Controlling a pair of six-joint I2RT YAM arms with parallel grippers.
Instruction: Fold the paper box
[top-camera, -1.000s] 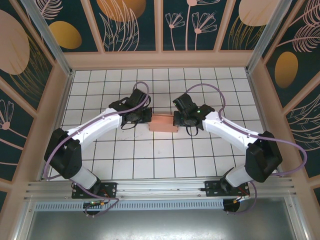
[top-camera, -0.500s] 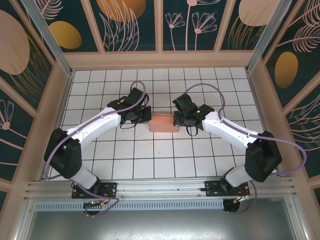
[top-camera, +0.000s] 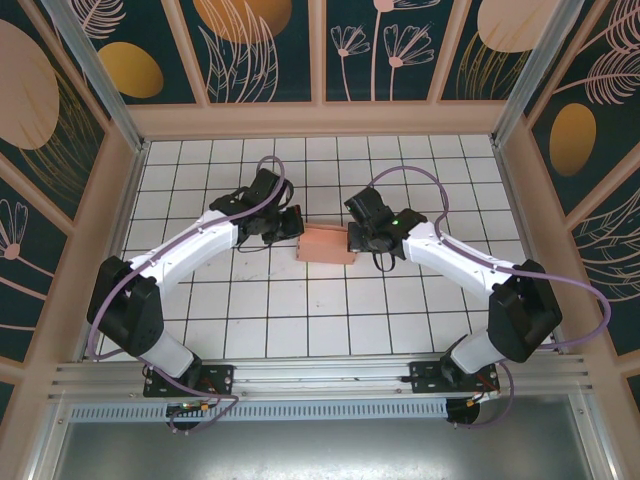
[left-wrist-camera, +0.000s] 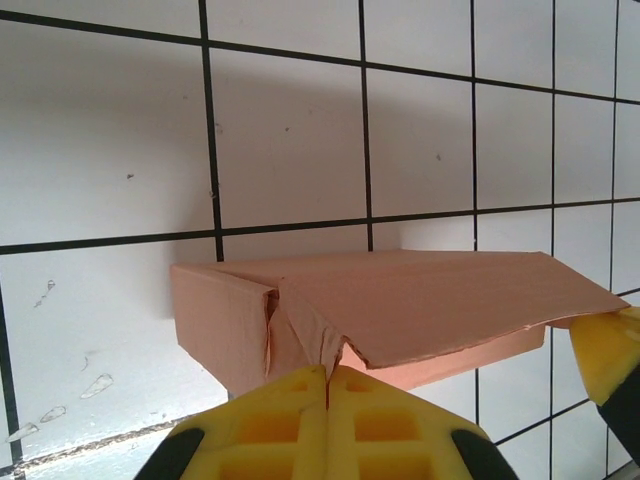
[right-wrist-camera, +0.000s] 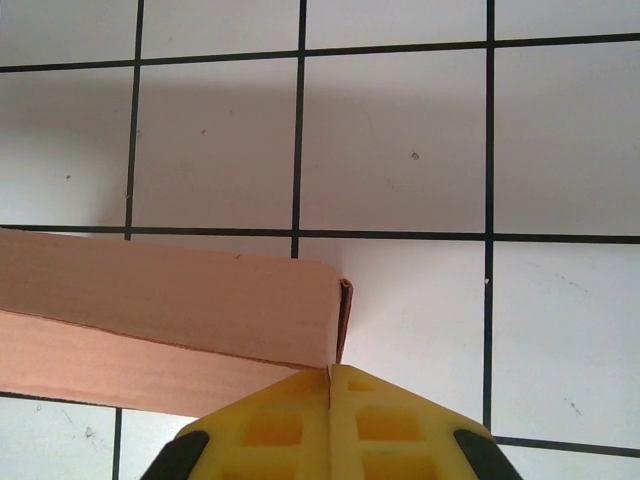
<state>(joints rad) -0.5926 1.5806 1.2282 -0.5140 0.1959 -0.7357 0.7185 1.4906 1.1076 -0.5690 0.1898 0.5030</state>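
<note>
Down at the near edge of the surface (top-camera: 300, 320), both arms reach in toward the middle and angle at each other. The left end effector (top-camera: 292, 226) is fully closed, its yellow pads (left-wrist-camera: 260, 420) pressed flat together, tips right up against the left end of the paper box (top-camera: 326, 245), where a ragged end flap runs down to the seam between them. I can't tell whether any card is nipped. The right end effector (top-camera: 352, 238) is closed as well, its pads (right-wrist-camera: 400, 420) meeting at the box's right end corner. The box sits between the two, mid-surface and a touch toward the far edge, salmon-pink and folded up, its top panel lifted slightly along one long side.
</note>
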